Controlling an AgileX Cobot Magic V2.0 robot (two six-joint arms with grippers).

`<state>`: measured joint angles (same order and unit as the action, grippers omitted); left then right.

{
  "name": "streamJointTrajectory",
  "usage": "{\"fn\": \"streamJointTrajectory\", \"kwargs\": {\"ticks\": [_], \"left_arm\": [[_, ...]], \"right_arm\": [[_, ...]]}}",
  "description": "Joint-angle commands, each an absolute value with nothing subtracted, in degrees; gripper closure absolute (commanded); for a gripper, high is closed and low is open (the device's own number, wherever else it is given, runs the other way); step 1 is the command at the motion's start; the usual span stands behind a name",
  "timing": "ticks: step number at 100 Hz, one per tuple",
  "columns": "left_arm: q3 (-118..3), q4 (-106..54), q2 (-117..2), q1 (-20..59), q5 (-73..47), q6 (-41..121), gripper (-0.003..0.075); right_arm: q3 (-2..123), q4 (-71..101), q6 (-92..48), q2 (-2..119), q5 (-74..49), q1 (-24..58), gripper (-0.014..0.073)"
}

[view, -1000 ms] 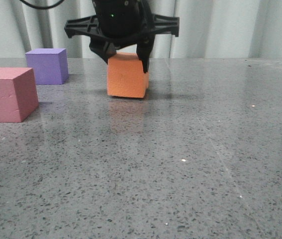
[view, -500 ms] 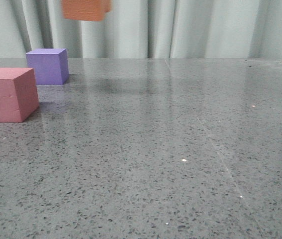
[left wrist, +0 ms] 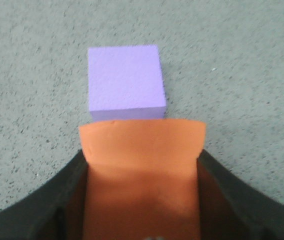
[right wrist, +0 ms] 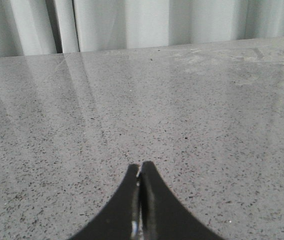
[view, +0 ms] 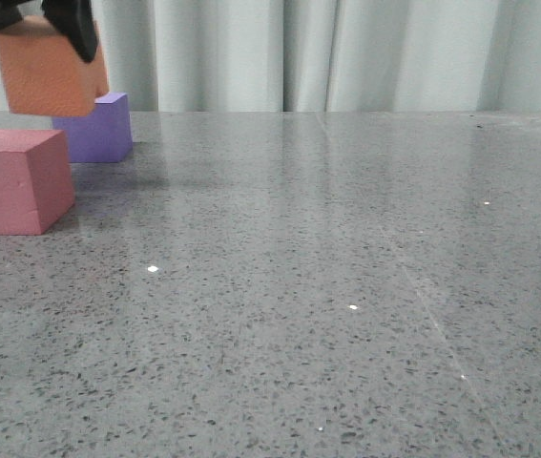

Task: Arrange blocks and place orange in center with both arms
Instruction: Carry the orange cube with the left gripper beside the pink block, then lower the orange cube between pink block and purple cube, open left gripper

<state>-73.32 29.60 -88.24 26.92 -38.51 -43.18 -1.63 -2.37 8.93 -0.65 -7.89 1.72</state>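
Three cubes show in the front view, all at the left side of the grey speckled desk (view: 327, 286). Nearest of them, at about nine o'clock from the desk's middle, the pinkish-red cube (view: 14, 181) sits flat on the surface, its left part cut by the picture's edge. Beyond it, toward ten o'clock, the purple cube (view: 96, 127) stands on the desk, apart from the pink one with a strip of bare surface between them. Above these two, at about eleven o'clock near the upper left corner, the orange cube (view: 49, 69) hangs in the air, slightly tilted, overlapping the purple cube's upper left corner in the picture. The left pincer (view: 31, 17) pinches it: black fingers (view: 79, 24) press on its upper sides, and most of the pincer lies outside the frame.

From the left wrist view, the orange cube (left wrist: 142, 175) fills the space between the two black fingers (left wrist: 46, 200), which bear on its opposite sides, and the purple cube (left wrist: 125, 80) lies on the desk below and just past the orange cube's far edge.

From the right wrist view, the right pincer (right wrist: 140, 202) has its two dark fingertips pressed together with nothing between them, above bare desk (right wrist: 182, 110). Farthest back, pale pleated curtains (view: 346, 52) hang behind the desk.
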Motion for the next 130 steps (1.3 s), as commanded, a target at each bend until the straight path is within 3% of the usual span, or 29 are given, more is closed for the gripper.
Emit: {"fn": "streamJointTrajectory", "kwargs": {"ticks": [1, 44, 100, 112, 130], "left_arm": [[-73.5, 30.3, -85.6, 26.1, -34.8, -43.8, 0.0624], [-68.4, 29.1, -86.5, 23.0, -27.1, -43.8, 0.0624], [-68.4, 26.0, -92.2, 23.0, -25.7, -41.3, 0.0617], [-68.4, 22.6, -92.2, 23.0, -25.0, -37.5, 0.0504], [-68.5, 20.2, -92.2, 23.1, -24.6, -34.0, 0.0115]], "right_arm": [[-0.8, -2.5, 8.6, -1.8, -3.1, 1.4, 0.0661], [-0.8, -2.5, 8.6, -1.8, -3.1, 1.4, 0.0661], [-0.8, -2.5, 8.6, -1.8, -3.1, 1.4, 0.0661], [-0.8, -2.5, 8.6, -1.8, -3.1, 1.4, 0.0661], [-0.8, -2.5, 8.6, -1.8, -3.1, 1.4, 0.0661]]}}
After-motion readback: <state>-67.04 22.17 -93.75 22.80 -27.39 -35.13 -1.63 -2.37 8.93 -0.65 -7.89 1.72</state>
